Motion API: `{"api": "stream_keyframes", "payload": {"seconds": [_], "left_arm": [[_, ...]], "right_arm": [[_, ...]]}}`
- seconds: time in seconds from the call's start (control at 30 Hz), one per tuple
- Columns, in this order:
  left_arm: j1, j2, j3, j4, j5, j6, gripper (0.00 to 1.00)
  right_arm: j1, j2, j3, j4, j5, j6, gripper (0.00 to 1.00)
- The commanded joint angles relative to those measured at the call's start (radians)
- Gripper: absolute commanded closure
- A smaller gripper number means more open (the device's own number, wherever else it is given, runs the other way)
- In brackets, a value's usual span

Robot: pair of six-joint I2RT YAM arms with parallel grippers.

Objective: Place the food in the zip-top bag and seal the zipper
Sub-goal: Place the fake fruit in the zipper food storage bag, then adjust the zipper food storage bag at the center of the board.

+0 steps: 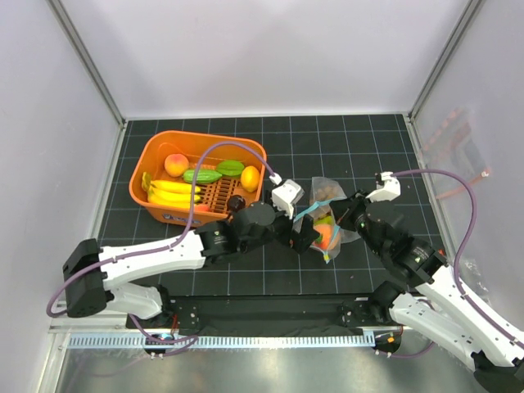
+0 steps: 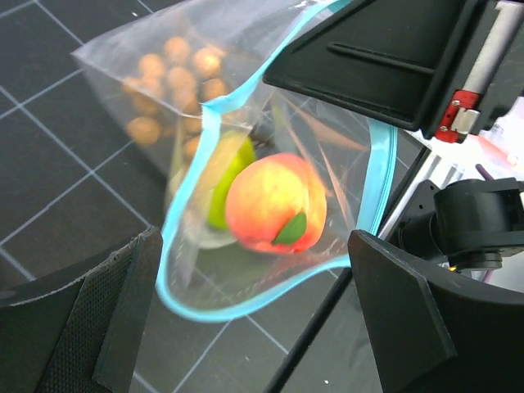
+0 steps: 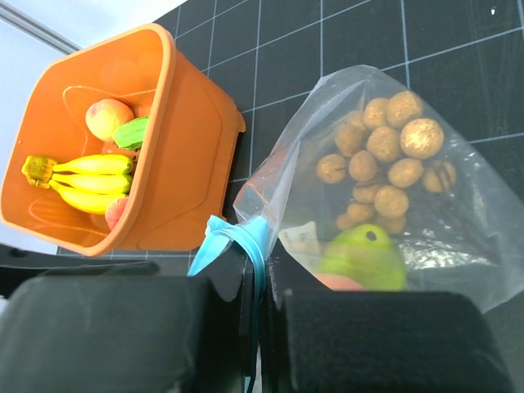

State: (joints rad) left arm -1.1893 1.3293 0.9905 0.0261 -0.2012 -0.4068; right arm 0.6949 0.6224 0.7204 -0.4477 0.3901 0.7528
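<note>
Right of the orange slotted plastic basket, the right claw pinches the teal zipper strip, propping the clear zip-top bag open for loading; the left claw gapes empty at its mouth.

We see the clear zip-top bag slumped, its teal zipper gaping open. Inside sit a peach, a green piece and, at its twelve o'clock end, brown balls. At its ten o'clock lie bananas and a lemon.
</note>
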Motion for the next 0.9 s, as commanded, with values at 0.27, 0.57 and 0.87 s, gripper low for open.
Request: {"api": "stream_keyframes", "payload": {"seconds": [0.27, 0.57, 0.87], "left_arm": [[-0.027, 0.12, 0.123, -0.187, -0.308, 0.089, 0.07], [-0.026, 0.294, 0.312, -0.235, -0.481, 0.132, 0.72], [-0.009, 0.24, 0.424, -0.343, -0.56, 0.134, 1.0]], "right_arm": [[0.008, -0.003, 0.01, 0.041, 0.021, -0.029, 0.99], [0.006, 0.029, 0.022, 0.026, 0.006, -0.061, 0.98], [0.006, 0.148, 0.076, -0.06, -0.019, -0.147, 0.44]]}}
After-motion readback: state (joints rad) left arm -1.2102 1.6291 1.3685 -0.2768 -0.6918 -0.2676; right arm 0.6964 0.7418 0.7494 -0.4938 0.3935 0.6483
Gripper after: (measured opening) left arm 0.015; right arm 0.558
